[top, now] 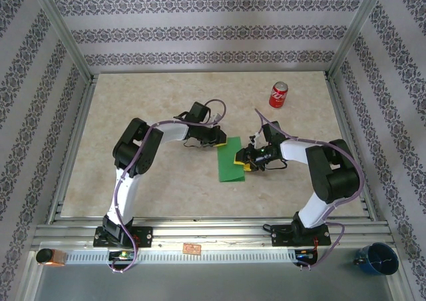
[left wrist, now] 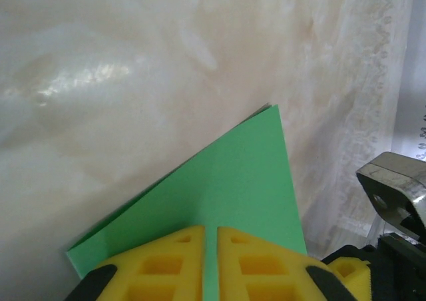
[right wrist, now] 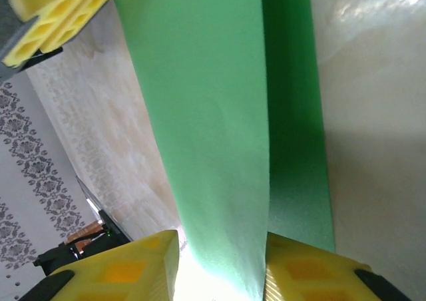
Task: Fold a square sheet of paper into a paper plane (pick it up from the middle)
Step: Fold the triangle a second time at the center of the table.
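The square sheet of paper (top: 228, 162) is bright green and lies folded into a narrow strip at mid-table. My left gripper (top: 218, 141) sits over its far end. In the left wrist view the paper (left wrist: 233, 181) lies flat under my left gripper (left wrist: 211, 234), whose yellow fingers stand almost together with a thin slit of green between them. My right gripper (top: 243, 160) is at the strip's right edge. In the right wrist view the upper layer of the paper (right wrist: 206, 114) curls up between the spread jaws of my right gripper (right wrist: 219, 242), touching only the right finger.
A red soda can (top: 278, 95) stands at the back right of the table. A blue cup (top: 379, 259) sits outside the frame at the near right. Metal frame posts and patterned walls enclose the table.
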Controlling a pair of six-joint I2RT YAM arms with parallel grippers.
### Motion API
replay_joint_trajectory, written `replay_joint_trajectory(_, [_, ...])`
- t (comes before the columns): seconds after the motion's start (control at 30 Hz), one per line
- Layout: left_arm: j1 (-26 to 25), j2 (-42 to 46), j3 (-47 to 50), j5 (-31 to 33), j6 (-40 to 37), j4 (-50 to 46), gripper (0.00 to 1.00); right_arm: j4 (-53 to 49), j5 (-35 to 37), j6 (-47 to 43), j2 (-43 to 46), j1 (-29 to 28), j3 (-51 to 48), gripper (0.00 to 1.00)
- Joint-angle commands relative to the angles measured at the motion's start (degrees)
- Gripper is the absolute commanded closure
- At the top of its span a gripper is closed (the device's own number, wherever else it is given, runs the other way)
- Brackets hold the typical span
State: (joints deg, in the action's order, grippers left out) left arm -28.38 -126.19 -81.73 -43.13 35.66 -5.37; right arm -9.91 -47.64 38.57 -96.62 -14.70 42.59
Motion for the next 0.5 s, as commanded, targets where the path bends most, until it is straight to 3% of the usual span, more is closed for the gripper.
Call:
replay_joint_trajectory(0.0, [0.3, -1.0, -2.0, 3.4, -5.2, -8.2, 0.8, 1.2, -1.5, -1.3, -0.6, 0.9, 1.2, 0.67])
replay_joint_trajectory(0.23, [-0.6, 7.5, -2.6, 5.1, -8.1, -9.4, 0.62, 4.1, -2.8, 0.6, -0.8, 1.1, 0.8, 0.69])
replay_joint_trajectory(0.3, [-1.4, 10.8, -0.1, 6.6, -8.7, -8.2, 0.56, 5.2, -3.3, 1.1, -0.9, 1.2, 0.7, 0.69])
replay_joint_trajectory(0.47, [-3.9, 18.3, 10.9, 12.0, -7.6, 1.2, 0.54, 8.4, -4.0, 2.4, -1.5, 2.0, -0.1, 0.68])
